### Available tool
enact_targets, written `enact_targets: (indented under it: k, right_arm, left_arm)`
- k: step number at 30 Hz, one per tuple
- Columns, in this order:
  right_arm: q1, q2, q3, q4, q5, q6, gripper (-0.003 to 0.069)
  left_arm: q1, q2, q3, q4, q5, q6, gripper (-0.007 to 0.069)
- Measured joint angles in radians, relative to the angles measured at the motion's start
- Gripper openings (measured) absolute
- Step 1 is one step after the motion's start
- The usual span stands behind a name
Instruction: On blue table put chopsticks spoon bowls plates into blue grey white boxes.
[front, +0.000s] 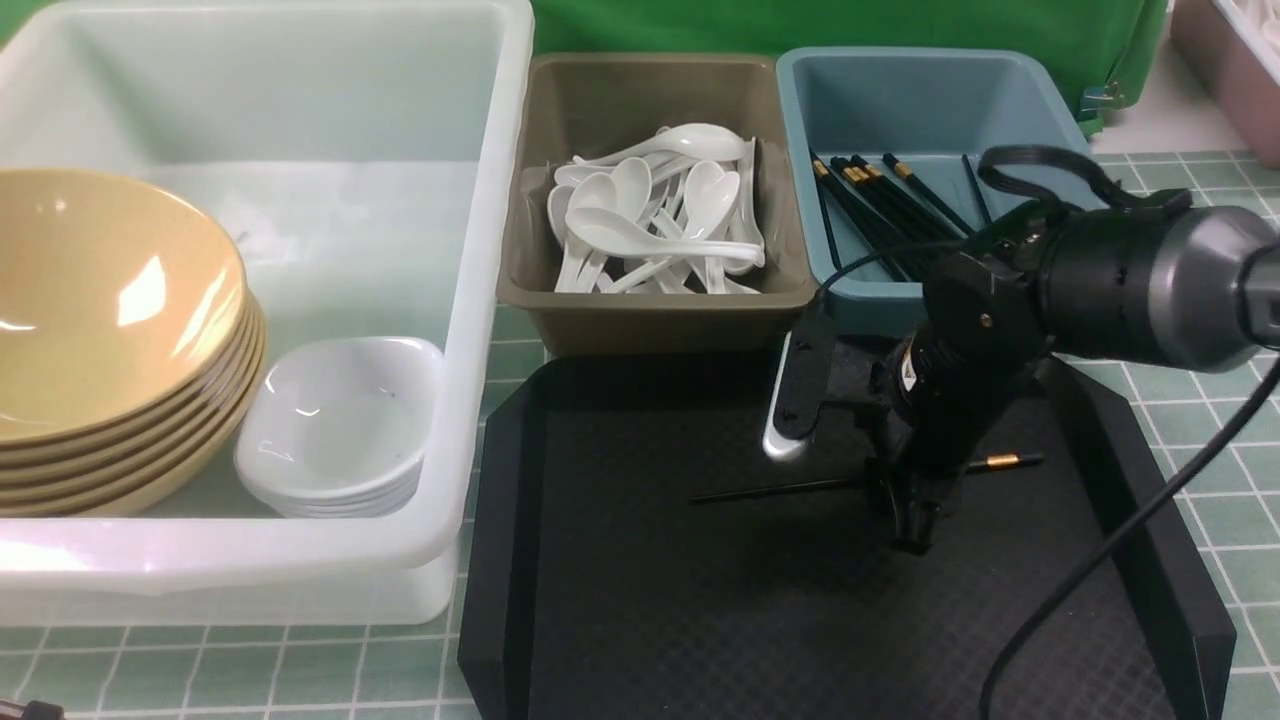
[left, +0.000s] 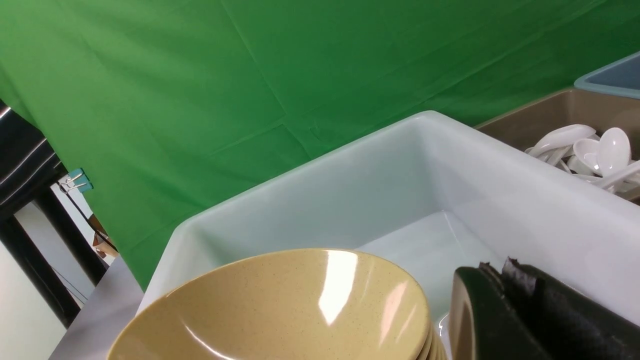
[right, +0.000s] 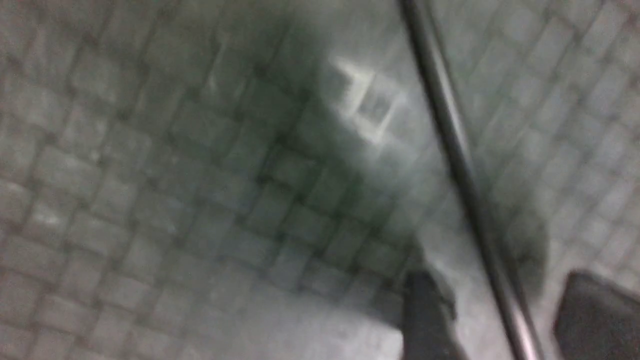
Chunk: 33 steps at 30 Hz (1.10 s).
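Nearest us, the black tray (front: 620, 600) is sitting on the tiled tabletop (front: 1200, 420), and one loose chopstick (front: 780, 490) is lying flat across its middle, gold band toward the tray's right side. We are judging it the last piece waiting to be sorted, since everything else is already resting in the bins around the tray. Just beyond the tray's far right corner the blue bin (front: 930, 100) is holding the other chopsticks (front: 880, 200). Just beyond its far edge the grey bin (front: 640, 100) is holding a heap of spoons (front: 650, 220). Off the tray's left side the white tub (front: 490, 300) is carrying the stacked bowls (front: 100, 300) with the plates (front: 340, 430) nested beside them. Like is going with like, so the blue bin is where this chopstick belongs.

We are seeing the right arm hanging over the tray's right half, forearm roughly level and wrist bent so that the right end effector (front: 912, 530) is pointing down at the tray. Its jaws are standing apart, one on each side of the chopstick, gripping nothing. The blurred right wrist view is showing it running through the gap between the fingers (right: 425, 320), a straddle we are reading as lining up for a pinch.

The left end effector (left: 495, 270) is held on the near side of the white tub, off the tray's left side, fingers pressed together and carrying nothing.
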Motion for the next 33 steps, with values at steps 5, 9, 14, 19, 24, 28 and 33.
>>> enact_targets:
  k: [5,9,14,19,24,28,33]
  right_arm:
    - [0.005,0.016,-0.041,0.097,0.134,0.008,0.0196]
    - [0.009,0.029,-0.077,0.187,0.246,0.011,0.0088]
    - [0.015,0.039,-0.154,0.252,0.314,0.015,0.0073]
    - [0.015,0.018,-0.223,0.255,0.321,0.069,0.0073]
    - [0.0,-0.128,-0.249,0.261,0.114,0.096,0.0073]
    - [-0.063,-0.21,-0.26,0.267,-0.265,0.17,0.0073]
    - [-0.165,-0.145,-0.262,0.267,-0.595,0.33,0.0071]
  left_arm:
    - [0.0,0.0,0.0,0.0,0.0,-0.005,0.0005]
    - [0.0,0.0,0.0,0.0,0.0,-0.005,0.0005]
    - [0.0,0.0,0.0,0.0,0.0,-0.007,0.0005]
    - [0.0,0.0,0.0,0.0,0.0,-0.007,0.0005]
    - [0.0,0.0,0.0,0.0,0.002,-0.007,0.0005]
    - [0.0,0.0,0.0,0.0,0.002,-0.007,0.0005]
    - [0.0,0.0,0.0,0.0,0.002,-0.007,0.0005]
